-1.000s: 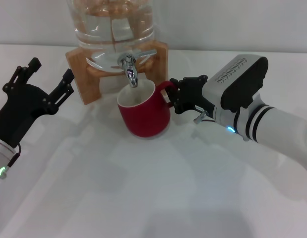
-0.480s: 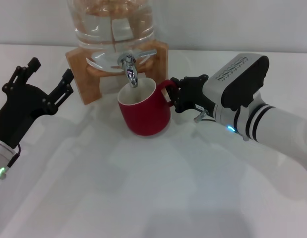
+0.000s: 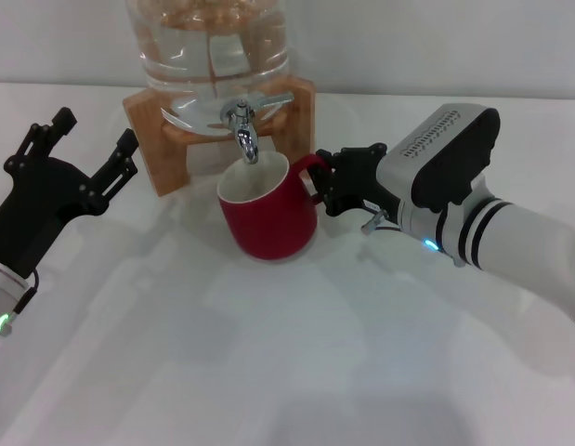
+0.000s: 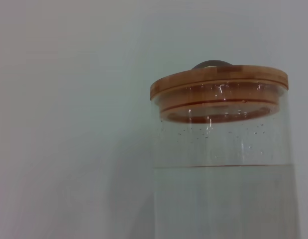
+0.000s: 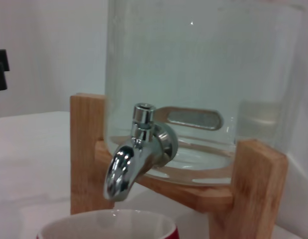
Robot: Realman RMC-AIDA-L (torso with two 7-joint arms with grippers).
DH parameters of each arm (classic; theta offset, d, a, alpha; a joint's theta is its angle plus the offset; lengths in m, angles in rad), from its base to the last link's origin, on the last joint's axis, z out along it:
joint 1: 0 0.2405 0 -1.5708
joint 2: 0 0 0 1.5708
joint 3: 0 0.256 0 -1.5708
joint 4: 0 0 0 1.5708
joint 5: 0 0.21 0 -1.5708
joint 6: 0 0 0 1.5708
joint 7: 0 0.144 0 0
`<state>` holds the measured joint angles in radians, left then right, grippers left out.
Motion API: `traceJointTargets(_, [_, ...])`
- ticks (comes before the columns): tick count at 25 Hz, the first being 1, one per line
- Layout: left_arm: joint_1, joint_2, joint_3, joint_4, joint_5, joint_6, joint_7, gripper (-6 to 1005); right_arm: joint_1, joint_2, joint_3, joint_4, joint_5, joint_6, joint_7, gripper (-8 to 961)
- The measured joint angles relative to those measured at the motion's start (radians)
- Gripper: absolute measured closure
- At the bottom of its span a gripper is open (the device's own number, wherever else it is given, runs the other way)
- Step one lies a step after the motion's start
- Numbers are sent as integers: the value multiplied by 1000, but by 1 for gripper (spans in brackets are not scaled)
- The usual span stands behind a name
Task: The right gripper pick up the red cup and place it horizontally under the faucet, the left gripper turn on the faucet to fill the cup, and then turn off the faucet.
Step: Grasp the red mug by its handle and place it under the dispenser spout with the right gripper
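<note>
under faucet [image 3: 242, 130], tilted red cup [image 3: 267, 216], cream-white inside

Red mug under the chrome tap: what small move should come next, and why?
Probably the right gripper should level the tilted cup. The squat red cup is held tilted beneath the spout, its handle in the right gripper.

head: high, looking down | wrists: low, close, level | shared: glass jar [image 4: 226, 164]
</note>
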<state>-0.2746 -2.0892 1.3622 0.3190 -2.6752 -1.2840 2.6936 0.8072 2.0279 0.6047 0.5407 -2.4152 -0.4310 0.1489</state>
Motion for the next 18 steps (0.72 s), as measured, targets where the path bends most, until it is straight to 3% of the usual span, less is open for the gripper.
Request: traceJointTargets(18, [3, 0, 0, 0, 0, 0, 0, 152, 19, 0, -16, 5, 9, 23, 1, 786])
